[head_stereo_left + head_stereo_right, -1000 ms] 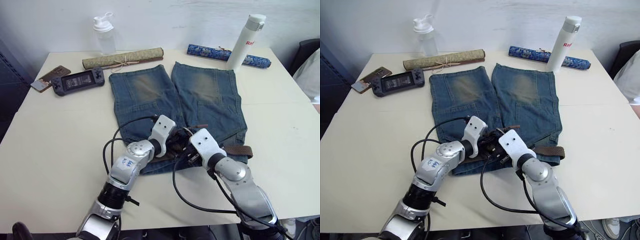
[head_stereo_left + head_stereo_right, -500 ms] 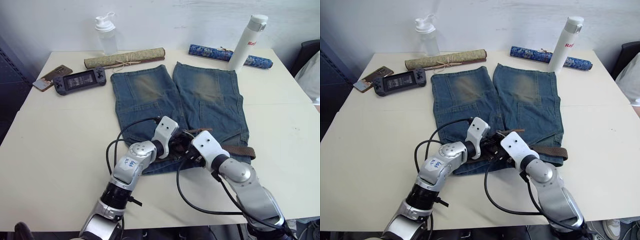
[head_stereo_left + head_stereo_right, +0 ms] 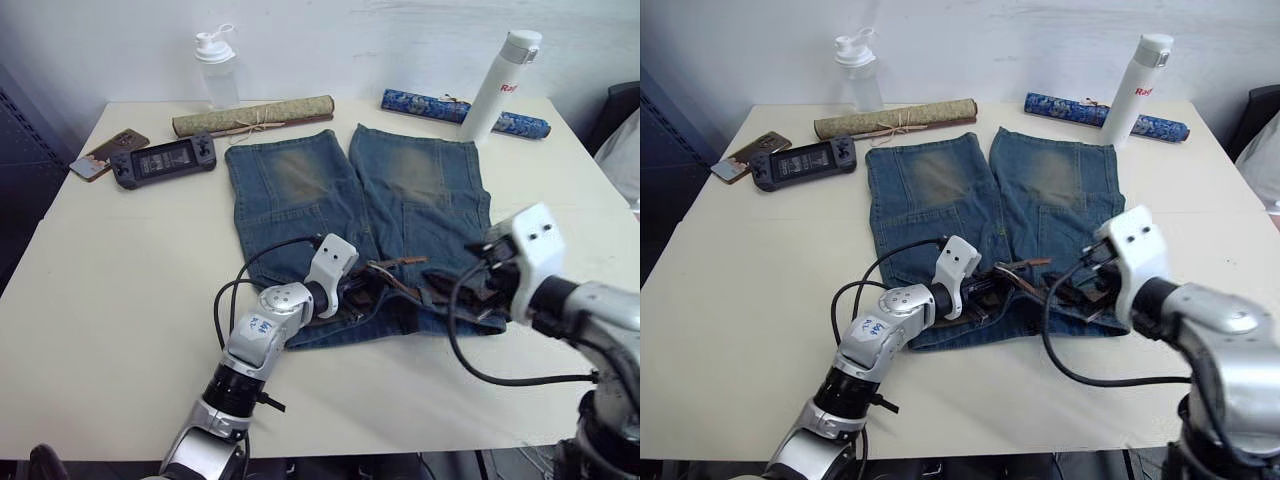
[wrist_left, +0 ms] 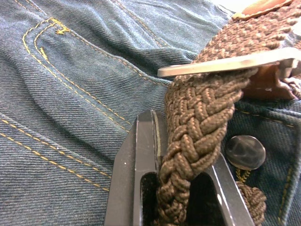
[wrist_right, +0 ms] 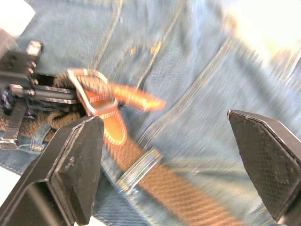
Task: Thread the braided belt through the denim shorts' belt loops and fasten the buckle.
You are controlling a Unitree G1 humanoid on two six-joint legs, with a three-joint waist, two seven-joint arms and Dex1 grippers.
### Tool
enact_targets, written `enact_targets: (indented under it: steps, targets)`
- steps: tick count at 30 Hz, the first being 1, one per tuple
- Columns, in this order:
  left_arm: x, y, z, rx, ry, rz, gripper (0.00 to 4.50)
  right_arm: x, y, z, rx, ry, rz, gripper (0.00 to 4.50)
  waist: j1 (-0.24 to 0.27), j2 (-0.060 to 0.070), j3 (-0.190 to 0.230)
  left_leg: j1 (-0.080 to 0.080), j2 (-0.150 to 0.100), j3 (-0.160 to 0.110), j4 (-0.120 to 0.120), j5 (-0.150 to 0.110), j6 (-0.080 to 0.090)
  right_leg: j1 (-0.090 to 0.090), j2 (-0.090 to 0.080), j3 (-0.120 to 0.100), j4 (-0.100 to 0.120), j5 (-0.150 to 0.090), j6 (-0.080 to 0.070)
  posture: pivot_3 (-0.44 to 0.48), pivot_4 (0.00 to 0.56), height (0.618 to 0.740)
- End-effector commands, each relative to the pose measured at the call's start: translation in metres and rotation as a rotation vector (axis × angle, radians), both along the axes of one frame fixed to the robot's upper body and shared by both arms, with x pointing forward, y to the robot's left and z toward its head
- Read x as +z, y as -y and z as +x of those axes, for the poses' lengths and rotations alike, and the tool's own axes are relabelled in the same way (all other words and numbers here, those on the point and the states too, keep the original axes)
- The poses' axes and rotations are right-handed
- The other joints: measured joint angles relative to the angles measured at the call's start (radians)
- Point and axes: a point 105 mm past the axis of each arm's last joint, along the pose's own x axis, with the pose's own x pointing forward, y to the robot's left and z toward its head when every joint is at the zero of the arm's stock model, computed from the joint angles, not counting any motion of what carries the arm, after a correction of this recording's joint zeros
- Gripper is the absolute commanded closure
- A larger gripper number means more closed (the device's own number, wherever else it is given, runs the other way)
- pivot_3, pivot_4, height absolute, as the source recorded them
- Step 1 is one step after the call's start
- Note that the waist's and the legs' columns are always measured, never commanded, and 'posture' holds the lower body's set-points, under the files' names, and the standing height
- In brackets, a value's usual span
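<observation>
Your left end effector (image 4: 181, 188) is pinching the braided belt (image 4: 202, 127) at the waist of the denim shorts (image 3: 350, 210), right beside the silver buckle (image 5: 91, 92). Your right end effector (image 5: 169, 165) is spread wide above the shorts' waist, holding nothing. The belt runs along the waist, under a belt loop (image 5: 138, 167).
</observation>
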Motion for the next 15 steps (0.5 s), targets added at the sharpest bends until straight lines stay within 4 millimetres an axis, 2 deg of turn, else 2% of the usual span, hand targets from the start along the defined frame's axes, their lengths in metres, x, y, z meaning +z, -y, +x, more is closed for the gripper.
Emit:
enact_targets:
  steps: [1,3,6,15]
  targets:
    - [0.006,0.01,-0.002,-0.041,0.019,-0.018,4.5,0.009,-0.02,-0.001,0.195,0.262,-0.432,0.03,0.004,0.0,0.0,0.0,0.0,0.0,0.0,0.0,0.0,0.0,0.0,0.0,0.0,0.0,0.0,0.0,0.15,0.717]
    - [0.007,0.012,-0.002,-0.047,0.023,-0.018,4.5,-0.001,-0.024,0.007,0.258,0.311,-0.536,0.03,0.003,-0.002,0.0,0.0,-0.001,0.002,0.0,0.0,0.0,0.0,0.002,0.0,-0.001,0.001,0.001,0.0,0.15,0.717]
    - [0.008,0.013,-0.002,-0.052,0.027,-0.017,4.5,-0.012,-0.028,0.017,0.304,0.352,-0.602,0.03,0.003,-0.002,0.001,0.001,-0.001,0.002,0.002,0.0,0.0,0.001,0.003,0.0,-0.001,0.002,0.003,0.0,0.15,0.717]
    - [0.01,0.012,-0.001,-0.049,0.039,-0.012,4.5,-0.021,-0.036,0.037,0.339,0.439,-0.654,0.03,0.006,-0.003,0.001,0.0,-0.002,0.001,0.004,0.002,0.001,0.003,0.002,-0.002,-0.001,0.002,0.004,0.0,0.15,0.717]
